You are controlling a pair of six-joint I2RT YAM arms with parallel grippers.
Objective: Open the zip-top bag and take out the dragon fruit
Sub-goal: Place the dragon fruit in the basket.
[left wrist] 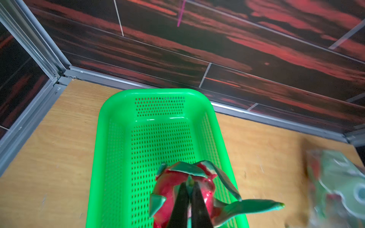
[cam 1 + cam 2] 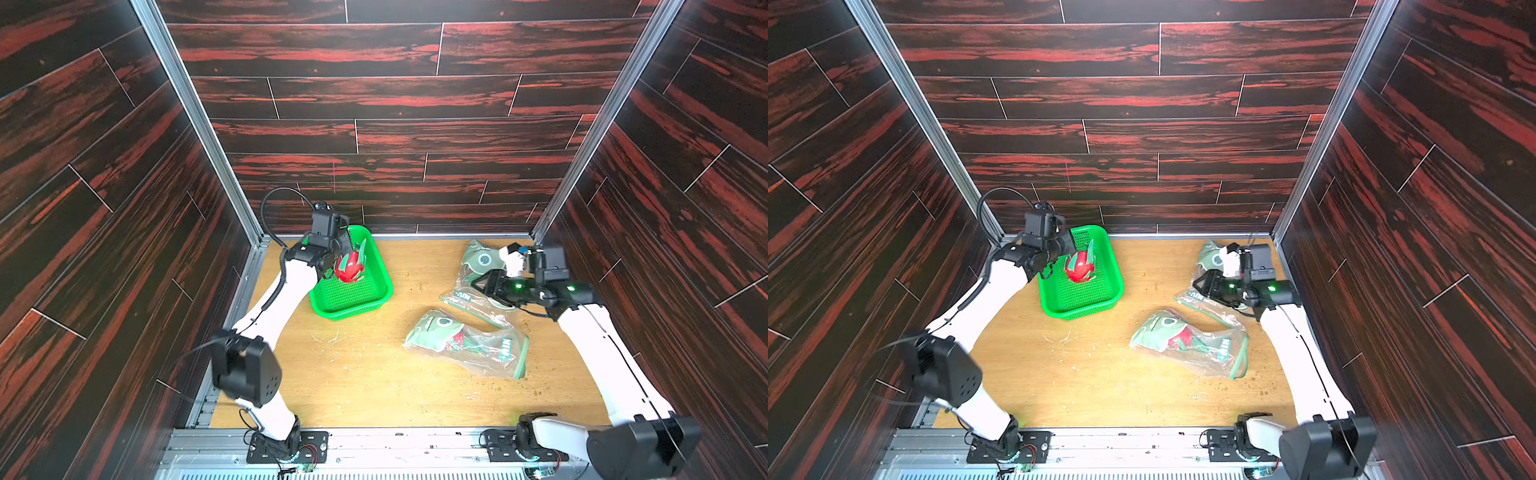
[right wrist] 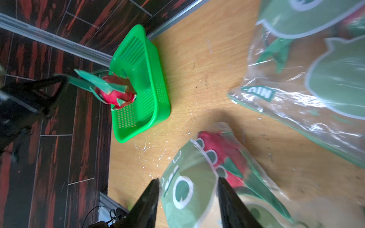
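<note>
01 — left fingers (image 1: 190, 189): pressed together on one green scale of the fruit (image 1: 167, 187); no other part of it is gripped.
02 — fruit: red skin, green scales, outside any bag, hanging over the basket (image 1: 102, 122), apparently clear of the mesh floor.
03 — basket: green, perforated, at the back left corner of the desk (image 2: 357, 374); no other contents seen.
04 — right fingers (image 3: 187, 179): spread, holding nothing, over the front edge of the far bag (image 2: 478, 259) in both top views; contact cannot be told.
05 — near bag (image 2: 478, 349): mid-desk, a second fruit (image 3: 217, 146) inside.
Handling note: the step in hand looks like the set-down. A pinch on a single scale may let the fruit swing or tear free, so lower slowly, keep clear of the rim, rest it on the mesh, then part the fingers.
</note>
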